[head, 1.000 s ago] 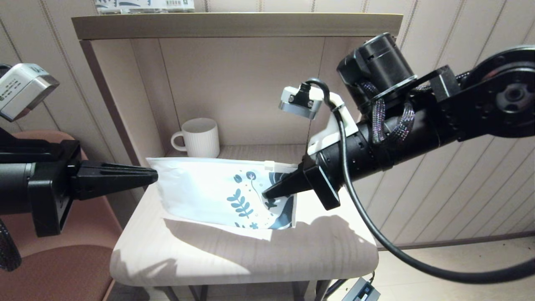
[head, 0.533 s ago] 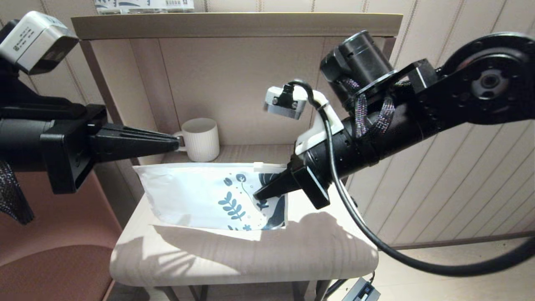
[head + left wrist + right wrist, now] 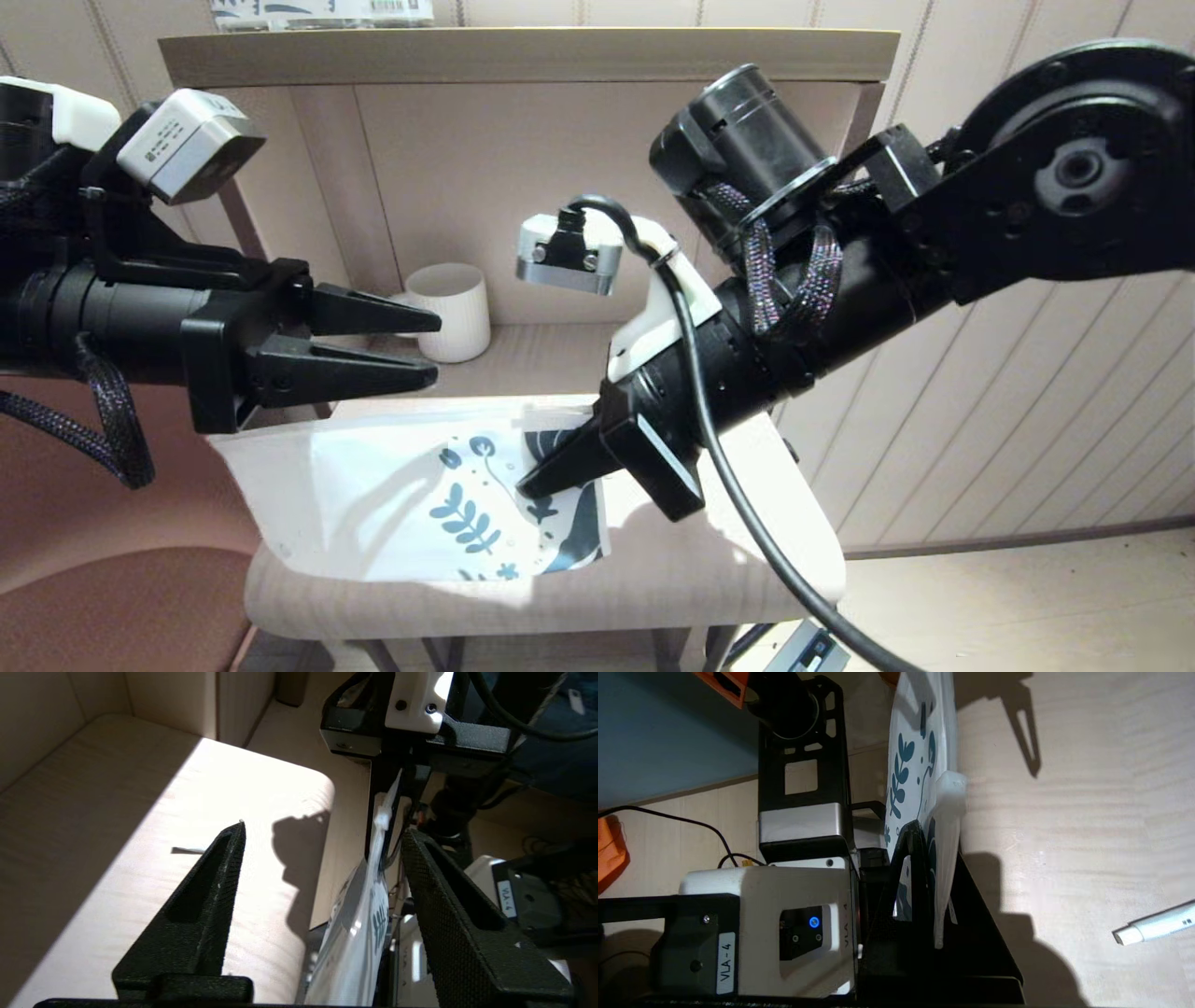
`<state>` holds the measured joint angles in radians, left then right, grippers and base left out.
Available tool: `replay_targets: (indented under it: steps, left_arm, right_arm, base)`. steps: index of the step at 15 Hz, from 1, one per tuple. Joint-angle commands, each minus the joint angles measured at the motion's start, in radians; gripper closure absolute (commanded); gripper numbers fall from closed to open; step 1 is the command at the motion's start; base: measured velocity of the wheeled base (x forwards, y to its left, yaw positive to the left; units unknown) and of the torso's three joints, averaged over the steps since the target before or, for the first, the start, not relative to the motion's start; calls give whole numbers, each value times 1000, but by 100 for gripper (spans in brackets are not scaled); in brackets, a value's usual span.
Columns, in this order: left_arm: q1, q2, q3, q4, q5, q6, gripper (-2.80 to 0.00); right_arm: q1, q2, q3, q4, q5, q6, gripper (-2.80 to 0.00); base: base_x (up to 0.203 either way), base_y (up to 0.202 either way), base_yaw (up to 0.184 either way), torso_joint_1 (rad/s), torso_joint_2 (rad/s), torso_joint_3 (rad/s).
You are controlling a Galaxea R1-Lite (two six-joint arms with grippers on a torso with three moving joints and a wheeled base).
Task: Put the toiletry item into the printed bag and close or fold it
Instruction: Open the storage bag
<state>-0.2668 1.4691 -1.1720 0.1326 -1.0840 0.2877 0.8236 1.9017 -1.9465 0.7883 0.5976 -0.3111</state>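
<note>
The printed bag is held up on edge over the front left part of the table, its printed end pinched by the right gripper. Behind it, a mug is set in the shelf recess. The left gripper is placed above the bag's left end, before the mug.

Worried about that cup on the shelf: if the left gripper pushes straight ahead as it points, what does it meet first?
Probably the right arm: the open left gripper points across the table towards it, above the printed bag; depth is uncertain.
</note>
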Motion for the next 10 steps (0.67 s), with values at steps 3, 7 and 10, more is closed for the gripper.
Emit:
replay_targets:
  steps: [3, 7, 10]
  left_arm:
    - [0, 13, 0, 1, -42, 1, -280]
    - [-7, 21, -12, 2, -86, -3, -280]
    - [-17, 40, -15, -1, -83, -2, -280]
  right_arm:
    - [26, 5, -8, 3, -6, -2, 0]
    - [15, 20, -8, -21, -5, -2, 0]
    - [17, 30, -9, -35, -4, -2, 0]
  base:
    - [0, 0, 0, 0, 0, 0]
    - [0, 0, 0, 0, 0, 0]
    - [0, 0, 0, 0, 0, 0]
